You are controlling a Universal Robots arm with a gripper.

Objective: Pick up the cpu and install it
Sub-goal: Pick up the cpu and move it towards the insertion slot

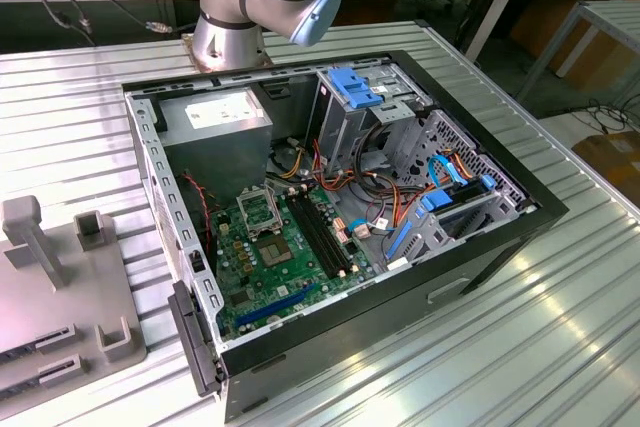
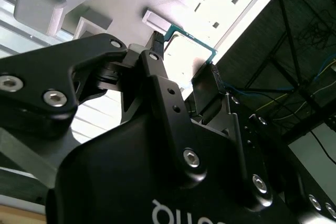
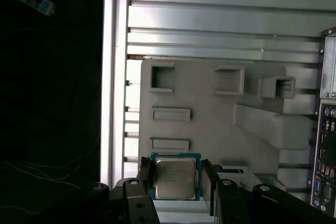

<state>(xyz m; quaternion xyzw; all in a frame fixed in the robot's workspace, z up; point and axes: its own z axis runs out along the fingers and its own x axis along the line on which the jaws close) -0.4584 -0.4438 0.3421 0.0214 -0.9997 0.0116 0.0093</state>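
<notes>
The cpu (image 3: 175, 178) is a small square chip with a silvery top and a green rim. It sits between the two black fingers (image 3: 145, 178) of my gripper (image 3: 176, 180), which press on its opposite edges, so the gripper is shut on it. In the second wrist view the cpu (image 2: 190, 51) shows from its other face, pinched between the fingertips (image 2: 155, 41) of the gripper (image 2: 184, 55). The chip hangs over the edge of a grey fixture plate (image 3: 210, 124). In the exterior view the open socket (image 1: 262, 209) lies on the green motherboard (image 1: 285, 259) inside the computer case (image 1: 500, 237).
The arm's base (image 1: 235, 32) stands behind the case on the ribbed metal table (image 1: 560, 347). The grey fixture plate (image 1: 55, 292) with raised blocks lies at the exterior view's left. Cables, drive bays (image 1: 360, 92) and a power supply (image 1: 215, 117) crowd the case around the board.
</notes>
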